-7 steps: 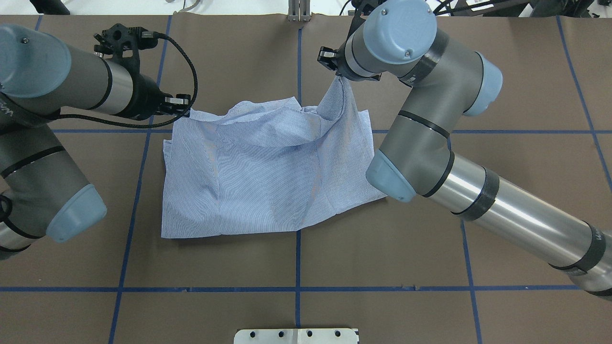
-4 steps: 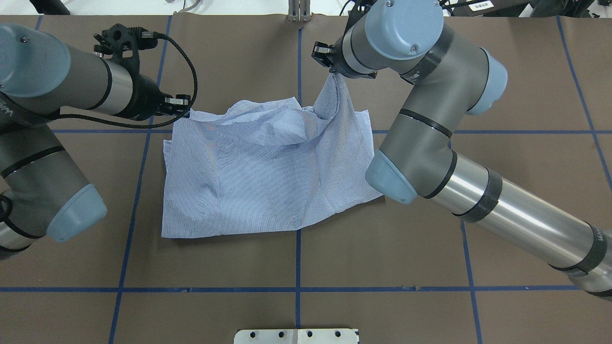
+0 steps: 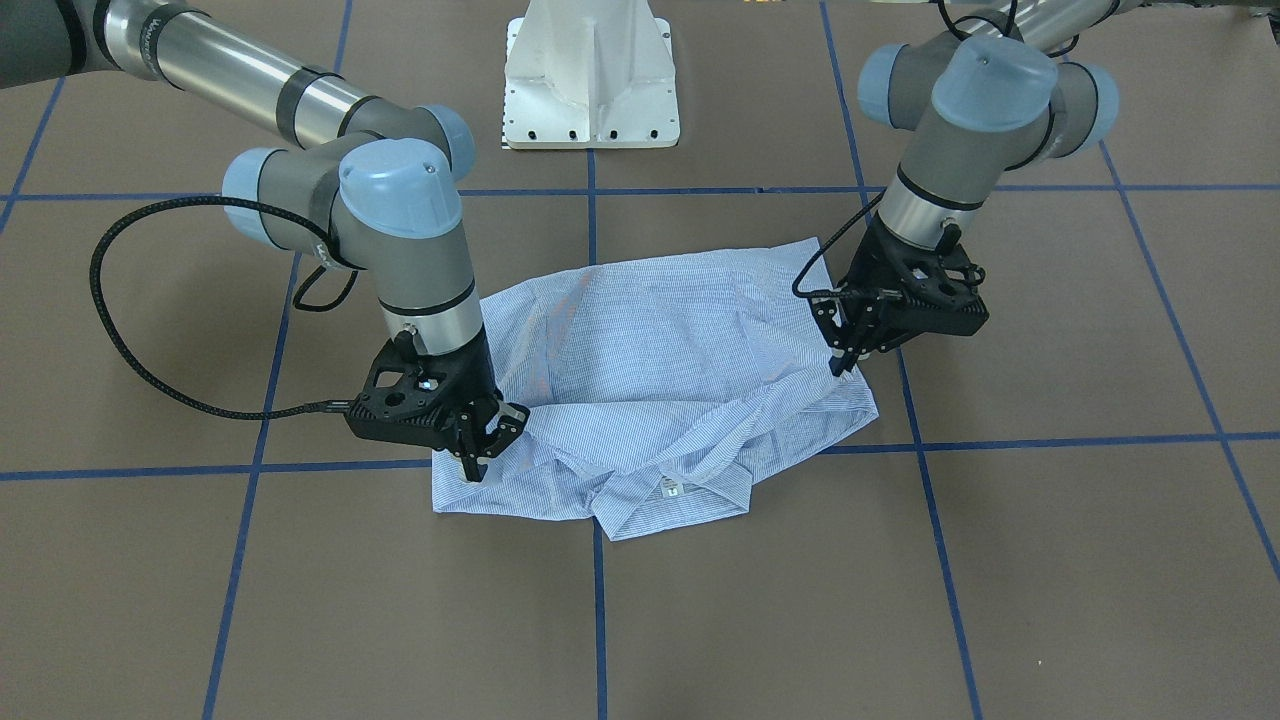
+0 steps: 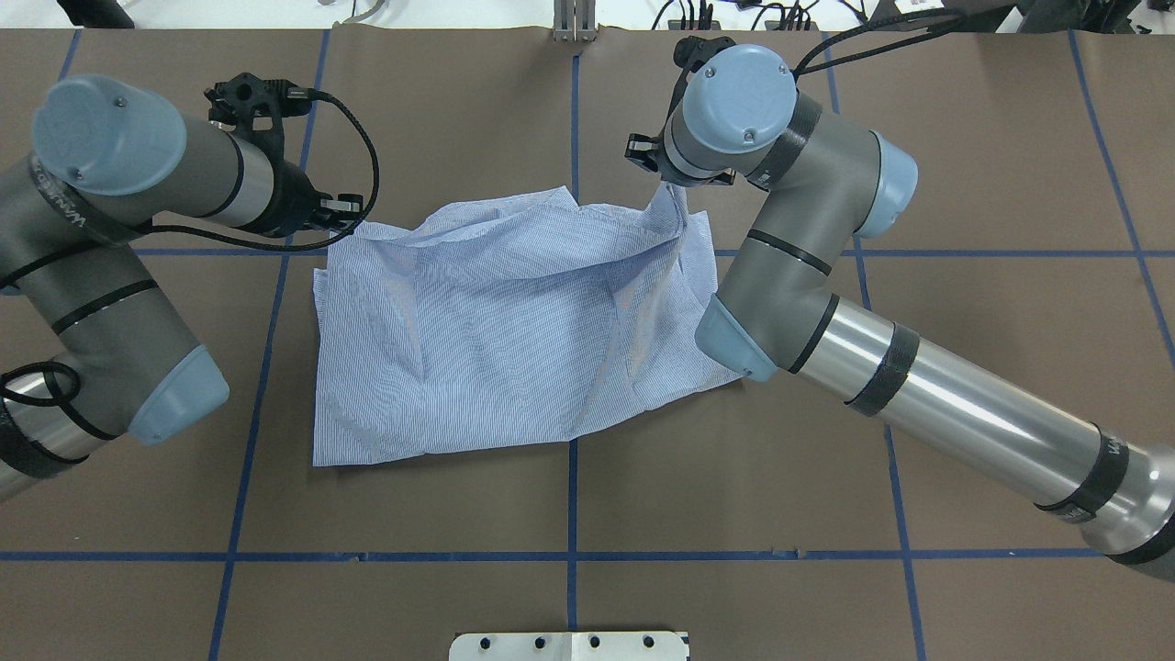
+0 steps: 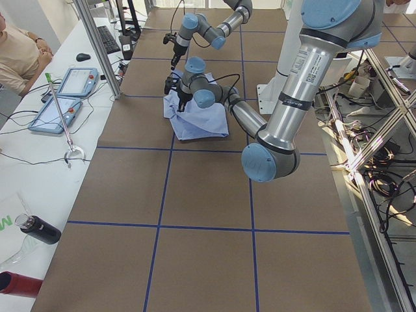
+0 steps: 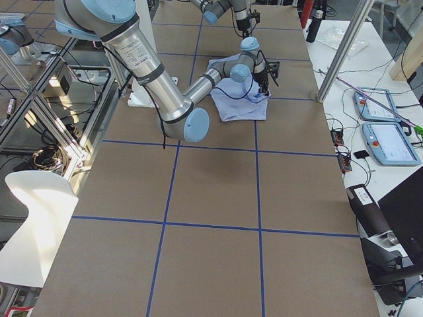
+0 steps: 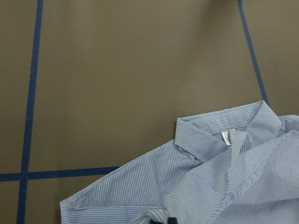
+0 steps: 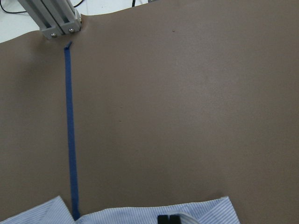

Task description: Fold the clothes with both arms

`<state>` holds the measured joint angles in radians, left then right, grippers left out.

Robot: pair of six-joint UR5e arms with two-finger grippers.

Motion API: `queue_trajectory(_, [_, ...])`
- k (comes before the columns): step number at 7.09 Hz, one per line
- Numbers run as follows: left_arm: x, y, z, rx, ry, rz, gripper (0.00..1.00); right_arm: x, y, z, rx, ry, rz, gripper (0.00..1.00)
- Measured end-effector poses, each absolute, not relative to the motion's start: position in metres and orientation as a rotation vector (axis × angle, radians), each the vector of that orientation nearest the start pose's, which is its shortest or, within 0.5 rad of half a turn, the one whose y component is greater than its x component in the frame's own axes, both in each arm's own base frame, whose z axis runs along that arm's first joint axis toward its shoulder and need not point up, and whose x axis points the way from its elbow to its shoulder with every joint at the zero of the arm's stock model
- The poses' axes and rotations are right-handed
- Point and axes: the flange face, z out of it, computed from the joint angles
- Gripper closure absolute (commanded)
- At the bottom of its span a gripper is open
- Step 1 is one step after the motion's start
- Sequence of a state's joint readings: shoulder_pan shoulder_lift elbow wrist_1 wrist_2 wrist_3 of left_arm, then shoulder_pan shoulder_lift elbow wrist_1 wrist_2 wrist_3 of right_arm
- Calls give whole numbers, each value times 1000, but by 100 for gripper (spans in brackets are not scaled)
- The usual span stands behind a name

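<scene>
The light blue striped shirt (image 4: pixel 514 321) lies crumpled on the brown table, its collar with the white label (image 3: pixel 672 489) at the far edge. My left gripper (image 4: pixel 356 211) is shut on the shirt's far left corner, well above the table; it also shows in the front view (image 3: pixel 848 362). My right gripper (image 4: pixel 665 184) is shut on the far right corner and holds it slightly raised; in the front view (image 3: pixel 476 460) it is clear of the table. In the left wrist view the collar (image 7: pixel 219 135) lies ahead. In the right wrist view the shirt edge (image 8: pixel 140 217) sits at the fingertips.
The white pedestal base (image 3: pixel 590 80) stands at the robot's side of the table. An aluminium post (image 4: pixel 574 23) stands at the far edge. Blue tape lines (image 4: pixel 571 514) cross the brown cover. Tablets (image 5: pixel 65 91) lie on a side table.
My right gripper has come down and back toward the shirt, lowering its raised corner. My left arm has shifted slightly, still holding its corner.
</scene>
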<state>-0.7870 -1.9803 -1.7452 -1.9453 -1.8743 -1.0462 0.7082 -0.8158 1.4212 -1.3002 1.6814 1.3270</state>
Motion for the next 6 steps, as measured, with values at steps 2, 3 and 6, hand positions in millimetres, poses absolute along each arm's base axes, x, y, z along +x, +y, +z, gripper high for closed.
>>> queue_trajectory(2, [386, -537, 349, 358, 880, -96, 100, -497, -582, 256, 304, -804, 367, 100])
queue_trajectory(3, [390, -541, 365, 361, 862, -76, 100, -497, -581, 260, 308, -802, 354, 100])
queue_trajectory(6, [393, -545, 385, 371, 834, -26, 0, -497, -581, 259, 324, -802, 319, 0])
